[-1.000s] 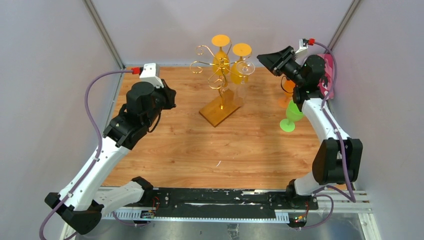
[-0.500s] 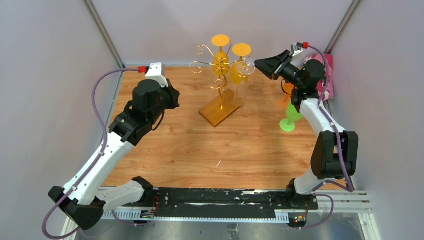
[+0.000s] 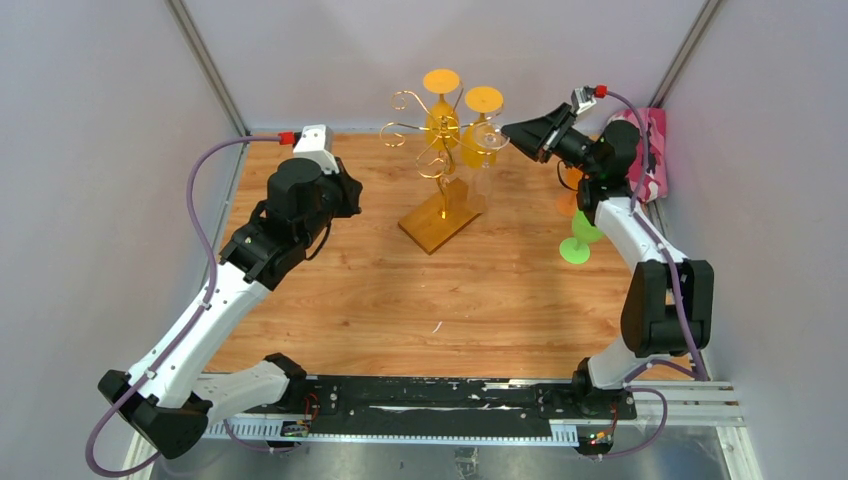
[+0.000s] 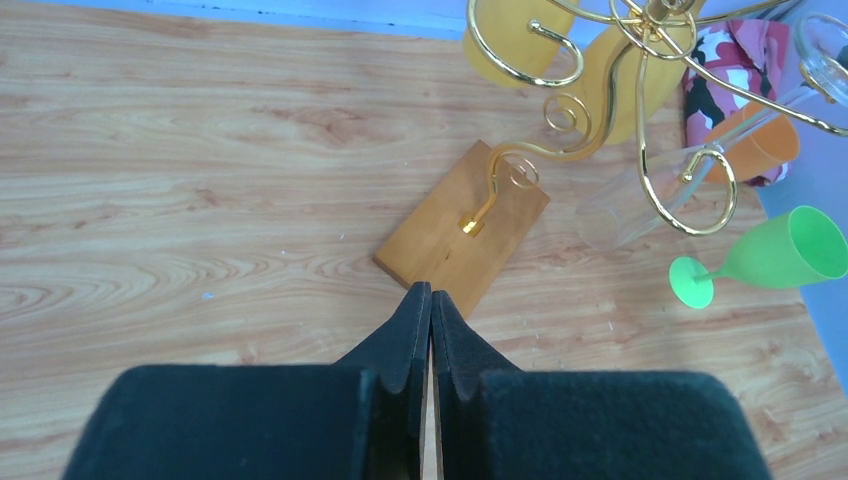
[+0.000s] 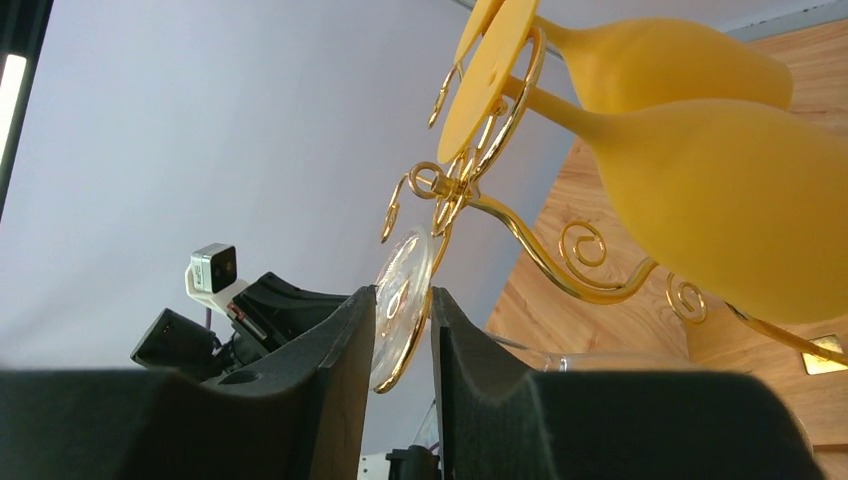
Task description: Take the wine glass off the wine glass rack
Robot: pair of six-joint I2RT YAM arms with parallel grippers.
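Stemware: clear stemmed wine glass (image 3: 490,138), which we find hung bowl-down on the thin gold wire rack with amber wooden base (image 3: 440,170), its round foot caught in a curled arm on the rack's right side. Right gripper (image 5: 402,298): jaws narrowly apart, flanking that foot to draw it out; we cannot tell whether they pinch it yet. Left gripper (image 4: 430,298): jaws pressed together, empty, high above the table, left of the rack. Two opaque yellow glasses (image 5: 700,190) crowd alongside; we judge free room lies outward, rightward.
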